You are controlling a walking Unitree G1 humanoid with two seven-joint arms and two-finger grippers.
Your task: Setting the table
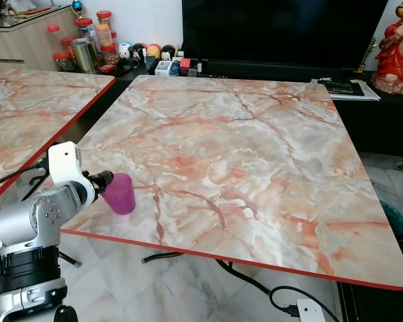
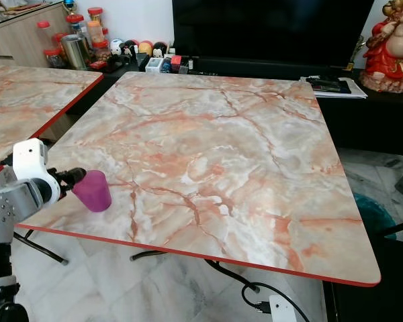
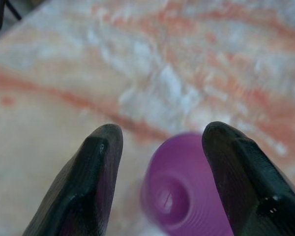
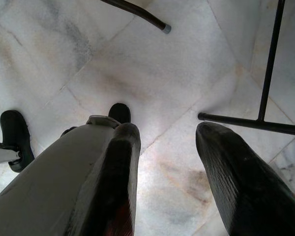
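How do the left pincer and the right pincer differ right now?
The left pincer is up at the near left corner of the marble table, while the right pincer hangs low over the floor tiles. The left pincer has the purple cup between its fingers, though contact is unclear; the right pincer has nothing between its fingers. Both have their black fingers spread apart.
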